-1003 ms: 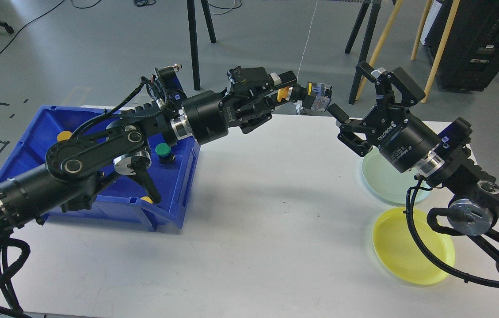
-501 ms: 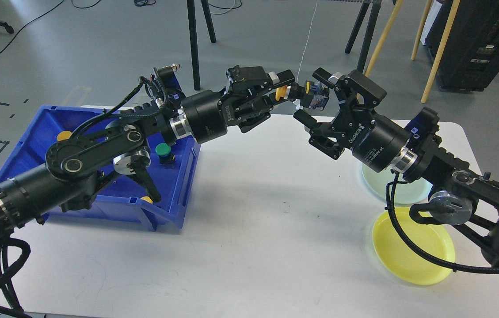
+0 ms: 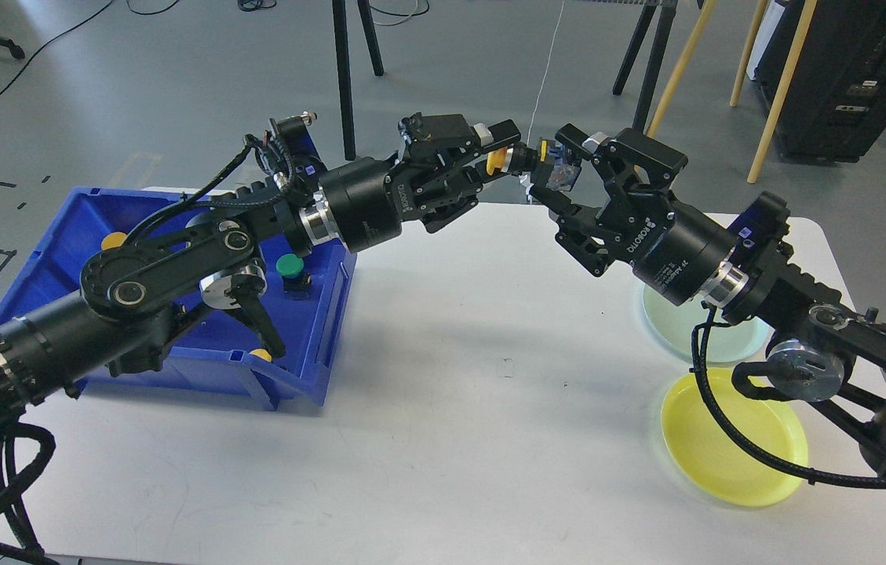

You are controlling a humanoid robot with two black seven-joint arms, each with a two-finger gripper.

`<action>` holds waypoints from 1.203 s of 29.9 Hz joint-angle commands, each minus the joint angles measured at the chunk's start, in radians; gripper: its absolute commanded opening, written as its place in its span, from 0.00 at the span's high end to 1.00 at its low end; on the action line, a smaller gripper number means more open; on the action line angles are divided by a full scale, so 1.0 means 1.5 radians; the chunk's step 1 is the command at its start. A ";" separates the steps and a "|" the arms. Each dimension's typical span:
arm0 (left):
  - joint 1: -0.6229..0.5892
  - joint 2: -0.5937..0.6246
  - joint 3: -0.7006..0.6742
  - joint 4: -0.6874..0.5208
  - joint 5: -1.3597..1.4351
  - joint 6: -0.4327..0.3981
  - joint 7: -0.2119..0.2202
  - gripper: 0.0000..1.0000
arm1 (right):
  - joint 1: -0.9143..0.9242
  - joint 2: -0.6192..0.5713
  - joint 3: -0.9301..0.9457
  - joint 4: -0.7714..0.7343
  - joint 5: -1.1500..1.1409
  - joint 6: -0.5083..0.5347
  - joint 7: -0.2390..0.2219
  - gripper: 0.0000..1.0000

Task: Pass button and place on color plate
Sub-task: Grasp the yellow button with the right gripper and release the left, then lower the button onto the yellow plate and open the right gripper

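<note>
Above the counter (image 3: pixel 427 439), the left claw (image 3: pixel 507 155) clamped the yellow button (image 3: pixel 517 161) while the right claw (image 3: pixel 560 176), jaws still well apart, straddled its far end; handover unfinished, yellow plate (image 3: pixel 733 439) bare.

The pale green round plate (image 3: pixel 670 322) is partly covered by the black right arm, whose cable also crosses the yellow round plastic plate (image 3: pixel 733 439). The left arm hides much of the blue plastic bin's (image 3: pixel 317 337) inside, where two small yellow objects show only as slivers.

Right gripper (image 3: pixel 555 176) now closer around button (image 3: pixel 538 161).
</note>
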 commanded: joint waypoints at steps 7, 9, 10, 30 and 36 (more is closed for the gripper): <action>0.003 -0.007 -0.002 -0.001 -0.019 0.000 0.000 0.26 | -0.008 0.001 0.007 0.001 0.005 -0.043 -0.006 1.00; 0.008 -0.008 -0.002 0.001 -0.043 0.000 0.000 0.16 | -0.014 -0.002 0.011 0.003 0.006 -0.054 -0.006 1.00; 0.008 -0.006 -0.003 0.002 -0.049 0.000 0.000 0.10 | -0.020 -0.003 0.020 0.004 0.008 -0.057 -0.007 1.00; 0.006 0.084 -0.038 -0.011 -0.041 0.000 0.000 0.05 | -0.486 -0.047 0.221 0.072 0.640 -0.341 -0.054 1.00; -0.078 0.238 0.042 -0.037 0.031 0.000 0.000 0.04 | -0.496 -0.042 0.215 0.072 0.640 -0.340 -0.058 0.70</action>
